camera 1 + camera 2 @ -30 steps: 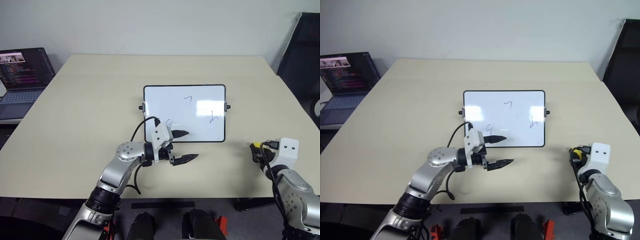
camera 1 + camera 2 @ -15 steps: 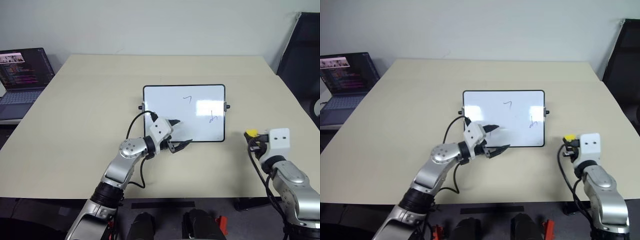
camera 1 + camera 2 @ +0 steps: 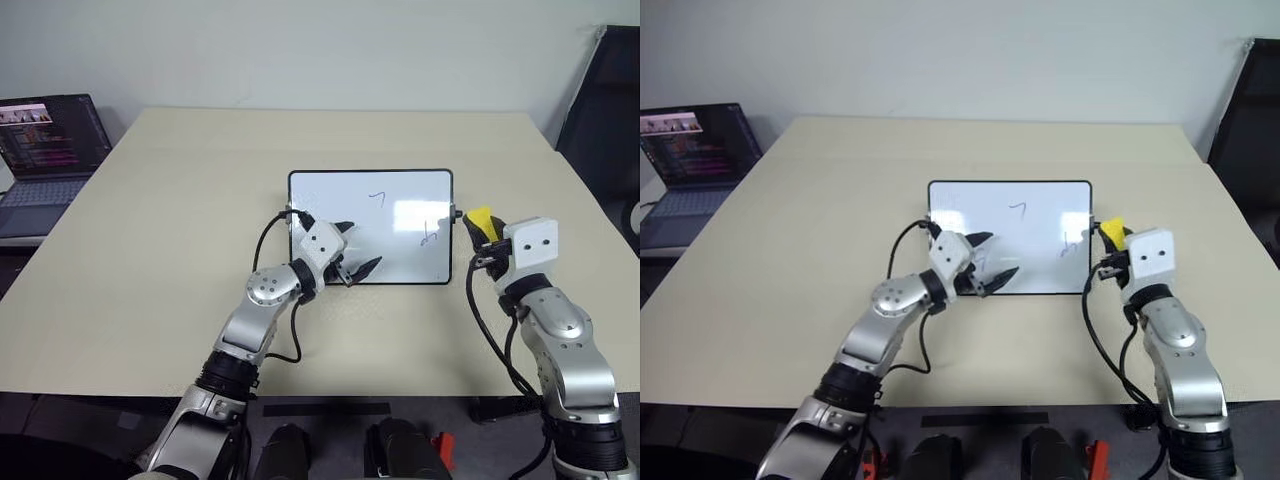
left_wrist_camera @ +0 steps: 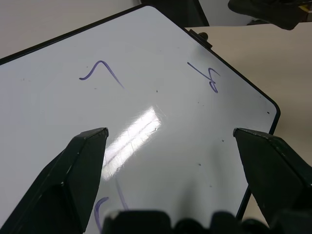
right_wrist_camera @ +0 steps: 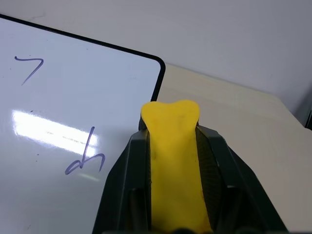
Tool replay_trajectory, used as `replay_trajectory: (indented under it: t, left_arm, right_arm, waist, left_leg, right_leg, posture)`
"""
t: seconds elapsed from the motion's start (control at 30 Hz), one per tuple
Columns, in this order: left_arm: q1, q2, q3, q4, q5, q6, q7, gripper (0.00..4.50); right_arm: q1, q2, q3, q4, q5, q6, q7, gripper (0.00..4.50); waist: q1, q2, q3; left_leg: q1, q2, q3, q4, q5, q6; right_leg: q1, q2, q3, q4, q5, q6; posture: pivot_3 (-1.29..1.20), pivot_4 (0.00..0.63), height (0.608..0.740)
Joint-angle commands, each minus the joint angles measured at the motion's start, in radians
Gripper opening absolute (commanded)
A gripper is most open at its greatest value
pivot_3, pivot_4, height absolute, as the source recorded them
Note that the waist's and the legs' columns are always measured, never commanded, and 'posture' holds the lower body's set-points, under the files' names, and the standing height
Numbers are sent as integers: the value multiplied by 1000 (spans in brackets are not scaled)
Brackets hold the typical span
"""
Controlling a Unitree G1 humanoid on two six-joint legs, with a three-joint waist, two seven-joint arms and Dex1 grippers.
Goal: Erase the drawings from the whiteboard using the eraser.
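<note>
The eraser (image 5: pixel 174 161) is being squeezed by the right gripper (image 3: pixel 487 240) at the whiteboard's (image 3: pixel 400 195) three o'clock edge. The left gripper (image 3: pixel 355 250) is being held wide open over the six o'clock edge. The board could be pushed askew if it is not pinned. Three drawings (image 4: pixel 100 73) are being counted, one eraser, one board.

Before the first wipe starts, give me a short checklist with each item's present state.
1. Small bright yellow eraser block clamped in right gripper: ok.
2. Eraser at the glossy white black-framed whiteboard's right edge, contact with surface: cannot tell.
3. Dark marker drawings not yet wiped: ok, all three present.
4. Left gripper open over the board's near left part, steadying contact: cannot tell.
5. Board propped up on the beige table: ok.
</note>
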State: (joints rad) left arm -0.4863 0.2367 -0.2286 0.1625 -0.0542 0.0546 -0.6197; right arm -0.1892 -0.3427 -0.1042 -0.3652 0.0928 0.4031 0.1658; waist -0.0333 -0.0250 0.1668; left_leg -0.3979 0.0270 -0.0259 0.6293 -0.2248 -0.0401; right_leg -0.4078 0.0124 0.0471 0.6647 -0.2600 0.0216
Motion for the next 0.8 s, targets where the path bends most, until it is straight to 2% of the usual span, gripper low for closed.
replay_trajectory:
  t: [0.03, 0.3, 0.53, 0.8]
  left_arm:
    - [-24, -7, 2, -4, 9, -34, 1, 4500]
    - [-56, -6, 6, 45, 17, -61, -10, 4500]
    - [-48, -1, 2, 33, 23, -65, -20, 4500]
    - [-36, -12, 2, -2, 13, -60, -29, 4500]
  right_arm:
    - [-58, 29, 36, -3, -11, -15, -7, 962]
    - [-139, 92, 112, 74, -35, -40, -2, 962]
    - [-193, 107, 115, 149, -66, 11, -28, 962]
    - [-115, 52, 109, 107, -87, 139, -5, 962]
  waist:
    - [0, 0, 0]
    - [4, 0, 0]
    - [3, 0, 0]
    - [4, 0, 0]
  left_leg:
    - [0, 0, 0, 0, 0, 0]
    - [-1, 0, -1, 0, 0, 0]
    - [-1, 0, -1, 0, 0, 0]
    - [-1, 0, -1, 0, 0, 0]
  right_leg:
    - [0, 0, 0, 0, 0, 0]
    - [0, 0, -1, -1, 0, 0]
    - [0, 0, -1, 0, 0, 0]
    - [0, 0, -1, 0, 0, 0]
  posture:
    - [0, 150, 740]
    - [0, 150, 740]
    - [0, 150, 740]
    - [0, 150, 740]
